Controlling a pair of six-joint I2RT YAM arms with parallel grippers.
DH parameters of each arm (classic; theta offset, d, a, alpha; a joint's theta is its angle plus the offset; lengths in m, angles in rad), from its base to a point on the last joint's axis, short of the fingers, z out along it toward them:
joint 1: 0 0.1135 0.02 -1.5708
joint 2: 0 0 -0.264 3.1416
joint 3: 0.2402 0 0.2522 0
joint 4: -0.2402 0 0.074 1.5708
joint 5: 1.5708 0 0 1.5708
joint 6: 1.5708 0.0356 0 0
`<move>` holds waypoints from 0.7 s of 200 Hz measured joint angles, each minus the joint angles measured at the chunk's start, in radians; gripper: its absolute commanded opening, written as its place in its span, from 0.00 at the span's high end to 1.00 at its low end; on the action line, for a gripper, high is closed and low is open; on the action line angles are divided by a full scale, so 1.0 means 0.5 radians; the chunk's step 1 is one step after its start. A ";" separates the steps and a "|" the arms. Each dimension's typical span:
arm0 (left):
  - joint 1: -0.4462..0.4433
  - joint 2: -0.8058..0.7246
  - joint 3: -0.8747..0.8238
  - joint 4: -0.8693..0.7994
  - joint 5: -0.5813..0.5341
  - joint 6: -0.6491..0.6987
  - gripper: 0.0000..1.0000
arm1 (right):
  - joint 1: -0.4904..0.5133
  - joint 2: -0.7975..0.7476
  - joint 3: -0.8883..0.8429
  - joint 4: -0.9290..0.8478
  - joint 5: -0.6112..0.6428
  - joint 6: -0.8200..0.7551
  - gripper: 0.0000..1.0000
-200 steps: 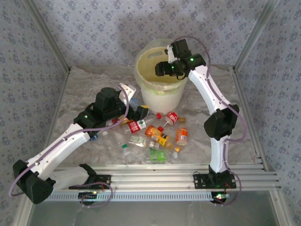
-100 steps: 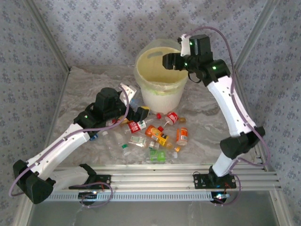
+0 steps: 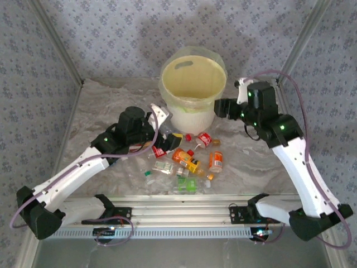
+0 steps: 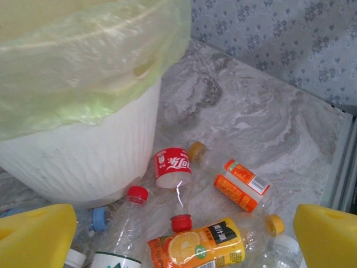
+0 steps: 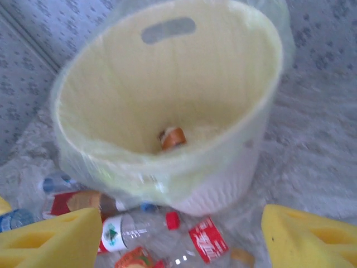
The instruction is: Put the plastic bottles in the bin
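Note:
The bin, a cream bucket lined with a pale yellow-green bag, stands at the back middle. One orange-labelled bottle lies on its floor. Several plastic bottles lie in a heap in front of the bin. Among them are a red-labelled bottle, an orange-labelled one and an orange-juice one. My left gripper hovers over the left of the heap, open and empty, its yellow pads wide apart. My right gripper hangs just right of the bin, open and empty, pads spread.
Metal frame posts and patterned walls close in the marble table on three sides. A slotted rail runs along the near edge. Bare table lies left and right of the heap.
My right arm has swung from above the bin's mouth right and up beside the bin. My left gripper has edged slightly toward the heap.

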 measured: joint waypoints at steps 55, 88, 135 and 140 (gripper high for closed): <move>-0.104 0.108 0.053 -0.103 0.014 0.052 0.00 | 0.000 -0.246 -0.665 -0.109 0.047 0.203 0.25; -0.130 0.153 0.080 -0.118 0.021 0.060 0.00 | 0.000 -0.242 -0.994 -0.091 0.009 0.340 0.25; -0.156 0.219 0.088 -0.163 0.020 0.059 0.00 | 0.007 -0.072 -1.248 0.140 -0.079 0.474 0.21; -0.156 0.224 0.089 -0.166 0.021 0.059 0.00 | 0.008 -0.052 -1.267 0.164 -0.087 0.485 0.20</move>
